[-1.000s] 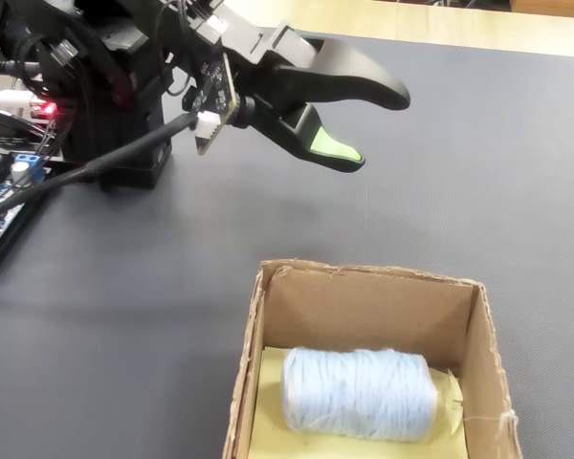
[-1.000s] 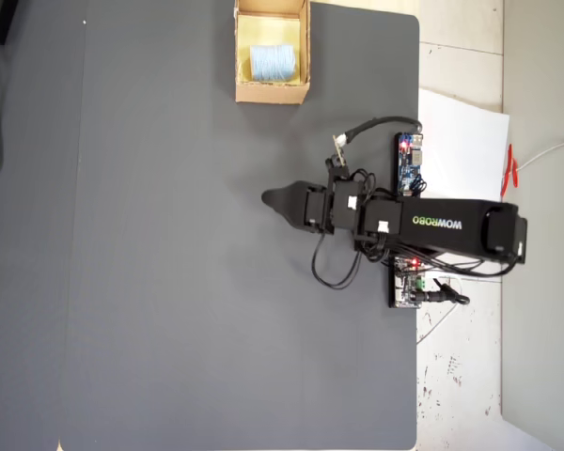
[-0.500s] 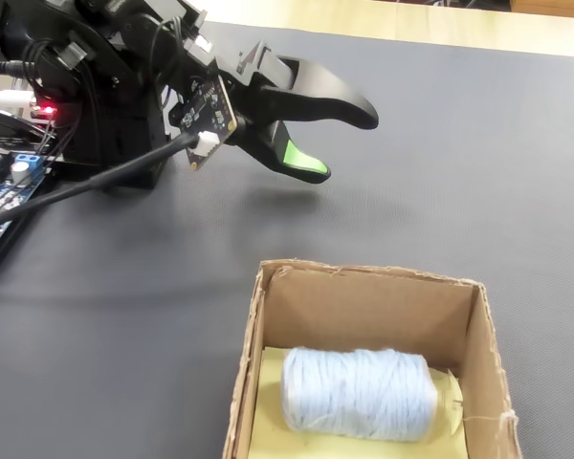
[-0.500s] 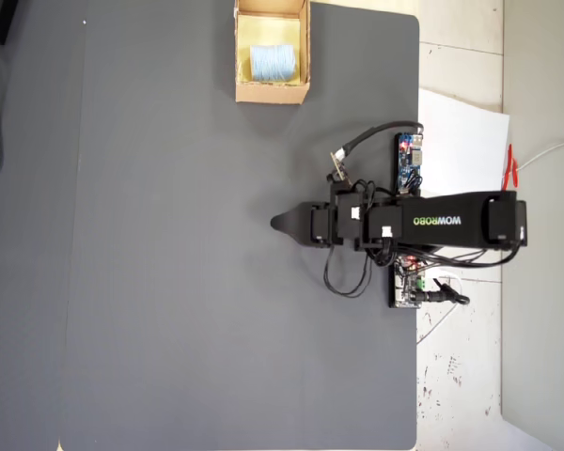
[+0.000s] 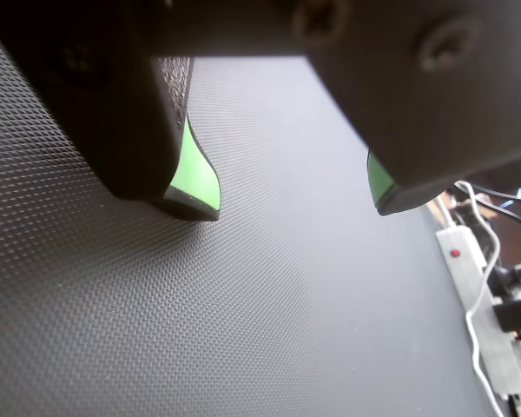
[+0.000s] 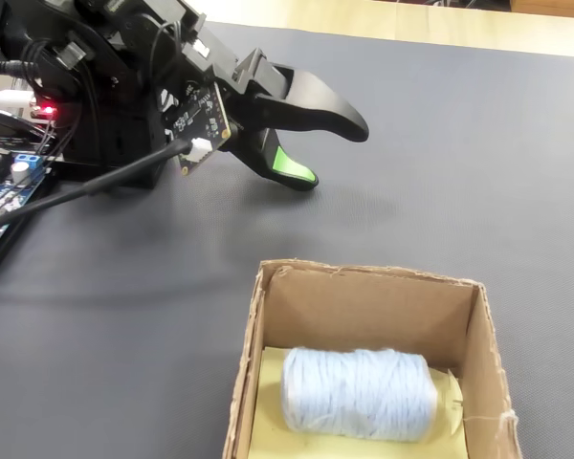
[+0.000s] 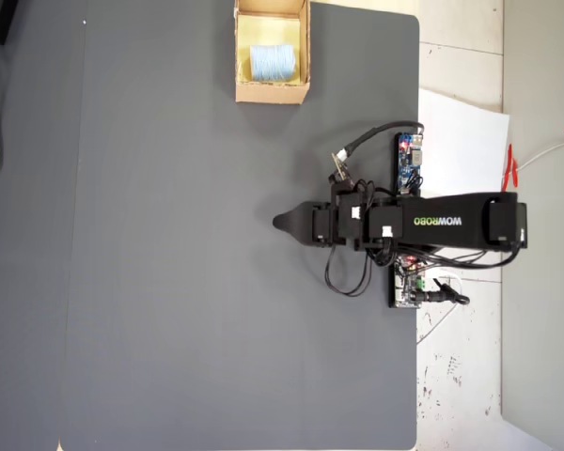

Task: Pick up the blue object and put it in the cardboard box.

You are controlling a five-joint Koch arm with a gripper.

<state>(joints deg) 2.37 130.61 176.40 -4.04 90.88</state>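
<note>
The blue object is a pale blue yarn roll lying on its side on the yellowish bottom of the cardboard box. The overhead view shows the roll inside the box at the mat's far edge. My gripper hangs low over the dark mat, well apart from the box. In the wrist view the gripper is open, with only bare mat between its green-padded fingers. From overhead the gripper points left at mid-mat.
A blue circuit board with cables sits by the arm's base. At the mat's right edge in the wrist view lie a white power strip and cords. White paper lies off the mat beside the base.
</note>
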